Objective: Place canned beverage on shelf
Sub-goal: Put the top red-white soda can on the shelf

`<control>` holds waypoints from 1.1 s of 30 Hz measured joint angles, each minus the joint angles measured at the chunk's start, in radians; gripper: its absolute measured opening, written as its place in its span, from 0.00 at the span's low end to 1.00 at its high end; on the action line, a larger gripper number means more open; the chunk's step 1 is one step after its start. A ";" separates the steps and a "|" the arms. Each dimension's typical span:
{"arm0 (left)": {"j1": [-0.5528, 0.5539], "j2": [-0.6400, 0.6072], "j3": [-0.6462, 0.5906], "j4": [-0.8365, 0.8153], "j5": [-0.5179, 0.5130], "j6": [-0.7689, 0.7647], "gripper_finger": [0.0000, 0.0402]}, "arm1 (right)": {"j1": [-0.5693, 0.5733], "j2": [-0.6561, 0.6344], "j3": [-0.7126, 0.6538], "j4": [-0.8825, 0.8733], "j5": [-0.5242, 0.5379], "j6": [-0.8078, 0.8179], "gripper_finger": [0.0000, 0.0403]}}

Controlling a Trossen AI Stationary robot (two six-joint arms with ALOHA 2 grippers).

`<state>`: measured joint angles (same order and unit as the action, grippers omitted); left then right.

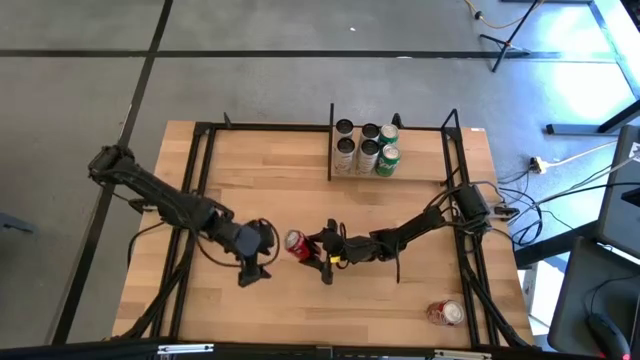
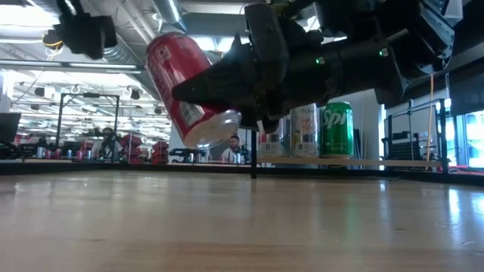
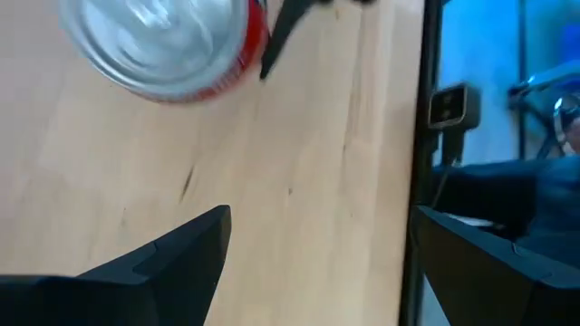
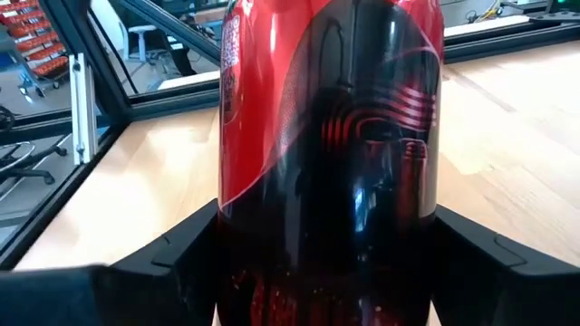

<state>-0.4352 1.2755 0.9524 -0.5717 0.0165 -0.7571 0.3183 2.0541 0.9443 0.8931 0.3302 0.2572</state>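
While the bench (image 1: 300, 300) fills the lower middle of the high view, the shelf (image 1: 420, 165) sits at its upper middle edge, a light board framed by thin black rods. Two dark arms reach toward the centre of the frame. The right gripper (image 1: 318, 250) comes in from the right, and its fingers (image 4: 172, 258) are closed on the sides of the red can (image 1: 297, 244), which lies between them; in the low view this can (image 2: 185, 87) hangs tilted above the bench, touching nothing below it. The left gripper (image 1: 255, 258) stands just left of the held can, and its fingers (image 3: 172, 254) are spread wide with nothing between them; the can's silver end (image 3: 163, 41) appears beyond them at the upper left of the left wrist view.

Six cans (image 1: 366, 148) stand upright in a cluster on the shelf: four dark-topped and two green. One green can (image 2: 336, 128) shows the letters "Spr" in the low view; the rest of its writing is hidden. The held can carries a dark helmeted mask printed on red, with no legible words. A second red can (image 1: 446, 313) stands upright at the lower right of the bench, well apart from both grippers.
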 joint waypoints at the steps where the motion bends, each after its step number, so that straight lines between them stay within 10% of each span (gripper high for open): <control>1: -0.008 0.016 0.000 0.000 -0.009 0.003 0.83 | 0.000 0.000 0.000 0.000 0.000 0.000 0.69; 7: 0.029 0.127 -0.002 -0.068 -0.051 -0.051 0.76 | 0.000 0.000 0.000 0.006 0.000 0.007 0.69; 21: 0.171 0.145 -0.001 0.064 0.030 0.136 0.04 | 0.001 -0.001 0.000 -0.037 -0.009 0.002 0.69; 33: 0.189 0.145 -0.003 0.130 0.035 0.182 0.04 | -0.007 0.086 0.053 -0.046 -0.010 -0.001 0.69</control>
<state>-0.2459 1.4204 0.9489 -0.4420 0.0515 -0.5747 0.3115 2.1397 0.9969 0.8471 0.3203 0.2562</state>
